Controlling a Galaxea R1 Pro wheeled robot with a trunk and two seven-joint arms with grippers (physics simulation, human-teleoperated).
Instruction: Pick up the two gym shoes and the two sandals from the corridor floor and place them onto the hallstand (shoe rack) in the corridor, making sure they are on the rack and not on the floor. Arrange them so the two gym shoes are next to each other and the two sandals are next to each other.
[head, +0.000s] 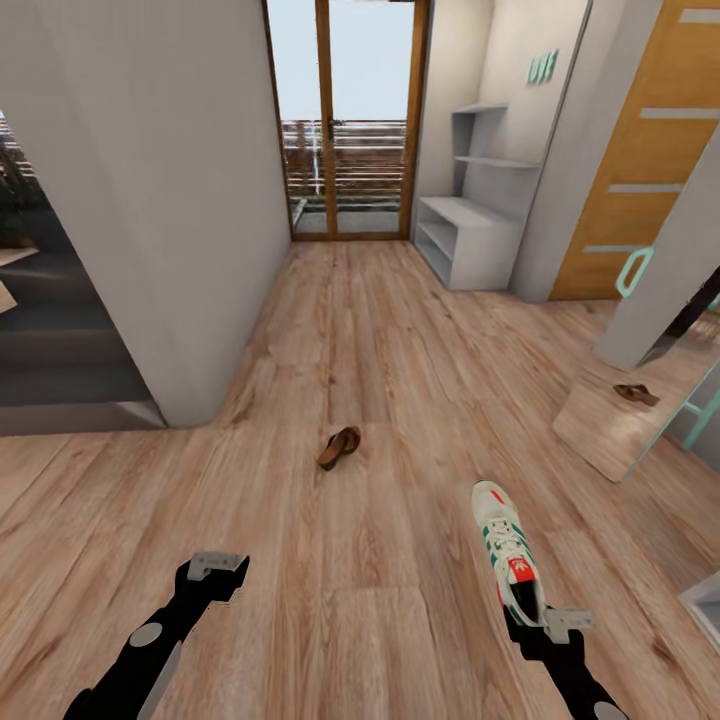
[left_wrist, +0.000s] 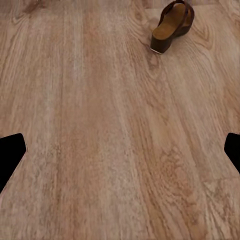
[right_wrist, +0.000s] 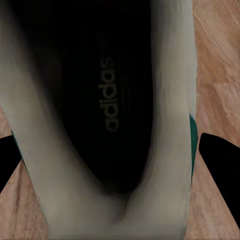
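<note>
between right gripper (right_wrist: 120, 150) jaws: gym shoe (head: 510, 562) heel.

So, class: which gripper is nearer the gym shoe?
Right. The right gripper sits at the gym shoe's heel opening; the left gripper hangs far across the bare floor.

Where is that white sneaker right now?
In the head view the gym shoe is held off the corridor floor at the lower right, its heel at the right gripper, with a sandal farther ahead to its left.
</note>
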